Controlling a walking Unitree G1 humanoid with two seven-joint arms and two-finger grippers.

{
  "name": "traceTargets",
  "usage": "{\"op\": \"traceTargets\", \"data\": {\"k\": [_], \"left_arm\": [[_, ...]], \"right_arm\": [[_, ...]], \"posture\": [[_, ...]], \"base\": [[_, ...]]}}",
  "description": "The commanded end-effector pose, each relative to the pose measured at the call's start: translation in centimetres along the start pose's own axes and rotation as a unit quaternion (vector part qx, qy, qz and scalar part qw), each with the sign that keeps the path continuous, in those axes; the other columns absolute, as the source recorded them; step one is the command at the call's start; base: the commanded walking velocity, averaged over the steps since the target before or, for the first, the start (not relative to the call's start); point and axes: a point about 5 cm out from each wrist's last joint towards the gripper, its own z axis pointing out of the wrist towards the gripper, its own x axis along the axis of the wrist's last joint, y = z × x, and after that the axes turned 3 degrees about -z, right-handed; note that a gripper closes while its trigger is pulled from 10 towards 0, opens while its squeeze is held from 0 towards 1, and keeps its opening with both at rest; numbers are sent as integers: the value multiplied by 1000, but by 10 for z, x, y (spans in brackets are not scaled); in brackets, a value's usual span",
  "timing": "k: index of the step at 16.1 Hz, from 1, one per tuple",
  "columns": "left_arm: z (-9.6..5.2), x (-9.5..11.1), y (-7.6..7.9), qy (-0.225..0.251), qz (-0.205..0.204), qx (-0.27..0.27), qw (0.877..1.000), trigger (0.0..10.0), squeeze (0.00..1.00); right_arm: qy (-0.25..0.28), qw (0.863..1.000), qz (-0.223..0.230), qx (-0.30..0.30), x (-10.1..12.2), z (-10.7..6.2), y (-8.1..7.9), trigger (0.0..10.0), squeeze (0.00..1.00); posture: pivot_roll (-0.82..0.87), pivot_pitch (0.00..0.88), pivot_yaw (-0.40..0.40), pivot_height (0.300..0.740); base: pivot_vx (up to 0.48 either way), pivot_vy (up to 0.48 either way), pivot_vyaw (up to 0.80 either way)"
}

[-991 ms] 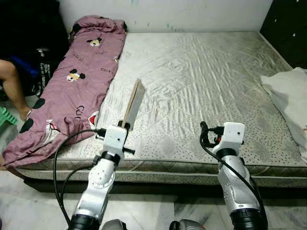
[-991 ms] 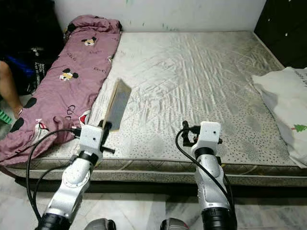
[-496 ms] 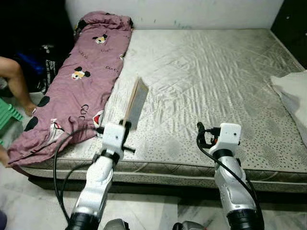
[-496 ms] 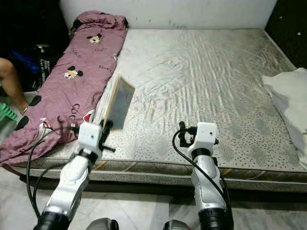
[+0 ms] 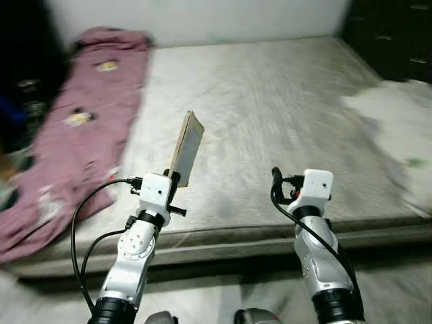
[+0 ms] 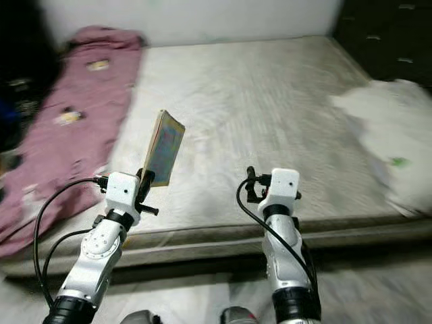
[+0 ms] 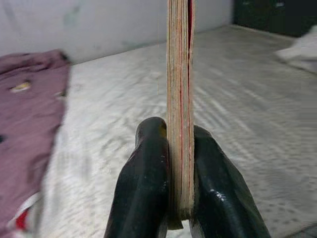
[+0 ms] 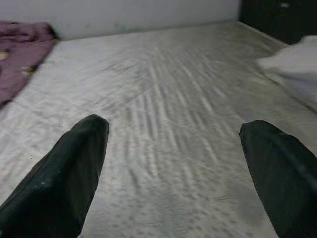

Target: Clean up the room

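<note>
My left gripper (image 5: pixel 177 177) is shut on a thin book (image 5: pixel 186 146) and holds it upright, edge-on, above the near edge of the mattress (image 5: pixel 270 108). In the left wrist view the book (image 7: pixel 179 99) stands pinched between the two black fingers (image 7: pixel 146 188). My right gripper (image 5: pixel 277 183) hovers over the mattress's front edge, to the right of the book. Its fingers (image 8: pixel 69 168) stand wide apart with nothing between them. The head views are blurred.
A purple cartoon-print blanket (image 5: pixel 64 128) lies along the bed's left side. A white cloth (image 5: pixel 398 115) sits at the right edge. Dark furniture (image 5: pixel 391 34) stands at the back right. Pale tiled floor (image 5: pixel 223 300) lies below the bed.
The whole picture has shifted left and blurred, so the camera has turned right. The left gripper still holds the book upright, and the right gripper remains open.
</note>
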Motion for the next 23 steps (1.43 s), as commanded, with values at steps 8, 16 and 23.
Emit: {"op": "traceTargets", "data": {"k": [8,16,23], "left_arm": [[-2,11,-5,28,29,15,999,10000,0],[-7,12,-4,25,27,14,999,10000,0],[-5,13,-4,25,25,11,999,10000,0]], "right_arm": [[3,999,-11,35,-3,2,-15,10000,0],[-1,999,-7,37,-5,-1,-17,10000,0],[-2,999,-5,36,-5,1,-18,10000,0]], "posture": [[20,44,30,740],[26,69,22,740],[27,66,22,740]], "base": [[0,0,-172],[0,0,341],[0,-230,0]]}}
